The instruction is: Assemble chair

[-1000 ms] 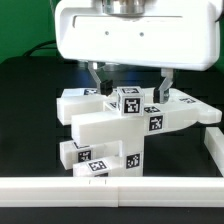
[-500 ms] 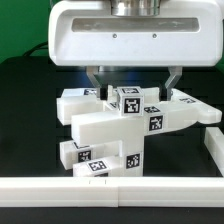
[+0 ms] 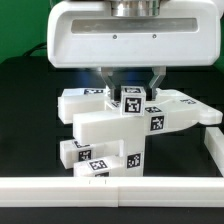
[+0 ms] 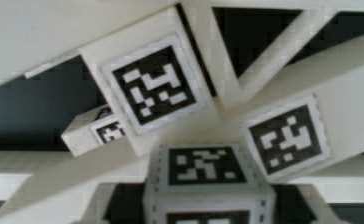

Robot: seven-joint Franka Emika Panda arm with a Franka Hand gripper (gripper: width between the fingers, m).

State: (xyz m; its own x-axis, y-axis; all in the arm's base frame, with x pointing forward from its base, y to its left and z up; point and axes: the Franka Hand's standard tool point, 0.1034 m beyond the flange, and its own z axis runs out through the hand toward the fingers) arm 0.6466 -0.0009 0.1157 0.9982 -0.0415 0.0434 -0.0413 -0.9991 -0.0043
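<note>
where tags dot it, the chair point(image 3: 120, 125) is chunky, white, blocky.

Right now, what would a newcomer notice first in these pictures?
The big white gripper fills the top of the exterior view, its fingers closed around a small tagged cube. Below it stands the half-built chair, a stack of white blocks on the black table, with a white rail in front.

matt white plastic on the chair point(image 3: 120, 125), printed black-and-white tags; glossy white shell on the gripper point(image 3: 130, 82); matt black table point(image 3: 25, 110).
</note>
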